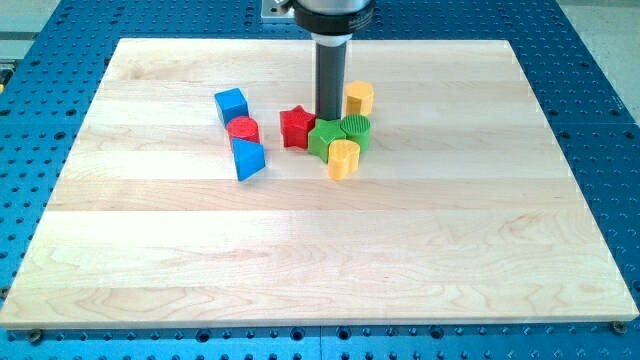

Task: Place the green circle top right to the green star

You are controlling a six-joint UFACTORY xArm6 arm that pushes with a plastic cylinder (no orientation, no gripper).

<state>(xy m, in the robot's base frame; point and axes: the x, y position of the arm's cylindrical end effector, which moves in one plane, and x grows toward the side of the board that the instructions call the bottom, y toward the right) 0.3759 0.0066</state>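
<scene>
Pale wooden board (pixel 320 260) on blue pegboard (pixel 600 60)

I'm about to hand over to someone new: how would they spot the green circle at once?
Start at the dark rod near the wooden board's top centre; my tip ends above a tight cluster. The green circle is the ridged round green block at its right, beside the green star, below a yellow block.

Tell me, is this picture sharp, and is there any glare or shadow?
Camera view: evenly lit and sharp; the pale wooden board shows no strong glare; the dark rod's tip and the ribbed green circle block cast only faint, soft shadows; the rod's top is cropped.
</scene>
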